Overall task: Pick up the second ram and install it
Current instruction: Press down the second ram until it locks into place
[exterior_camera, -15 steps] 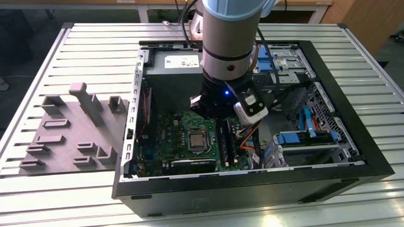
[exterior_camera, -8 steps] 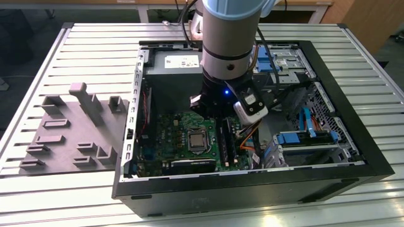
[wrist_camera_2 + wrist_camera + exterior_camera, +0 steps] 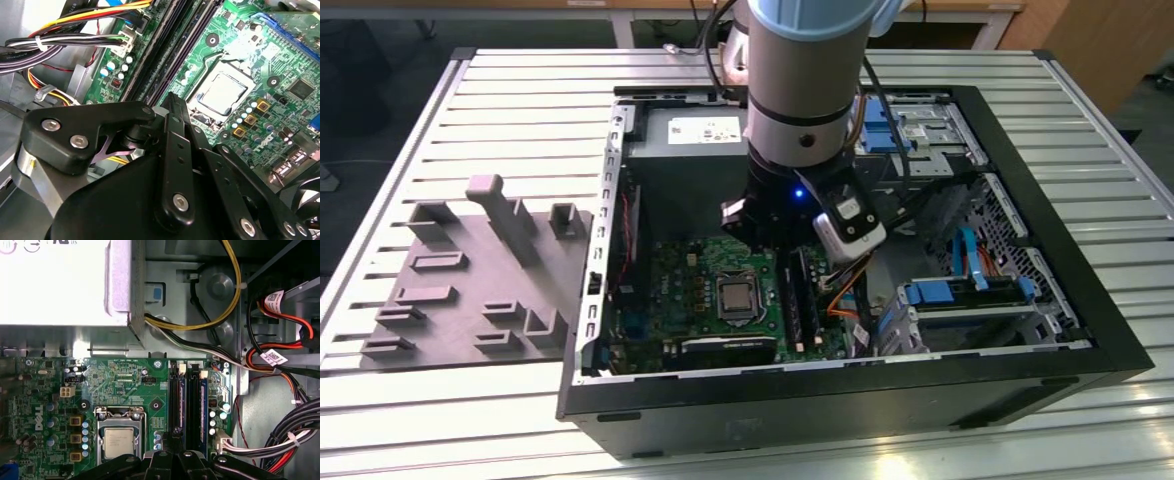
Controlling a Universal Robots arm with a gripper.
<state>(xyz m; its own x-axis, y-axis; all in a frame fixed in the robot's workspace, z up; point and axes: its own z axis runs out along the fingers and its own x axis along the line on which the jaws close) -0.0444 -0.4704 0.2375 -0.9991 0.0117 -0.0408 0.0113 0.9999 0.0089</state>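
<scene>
My gripper (image 3: 790, 250) reaches down into the open computer case (image 3: 1067, 330), over the memory slots (image 3: 802, 295) to the right of the processor (image 3: 738, 297) in the exterior view. In both wrist views its black fingers (image 3: 170, 452) sit close together, shut, with their tips (image 3: 172, 100) just above the slot nearest the processor (image 3: 119, 442). Two long dark strips with a bluish sheen run along the memory slots (image 3: 183, 400). I cannot tell whether either strip is the second ram, and no stick shows between the fingers.
A grey fixture block (image 3: 474, 275) with upright posts lies on the slatted table on the exterior view's left. Inside the case are the power supply (image 3: 687, 150), bundled cables (image 3: 280, 435), orange and blue leads (image 3: 847, 285) and a drive cage (image 3: 961, 300) beside the slots.
</scene>
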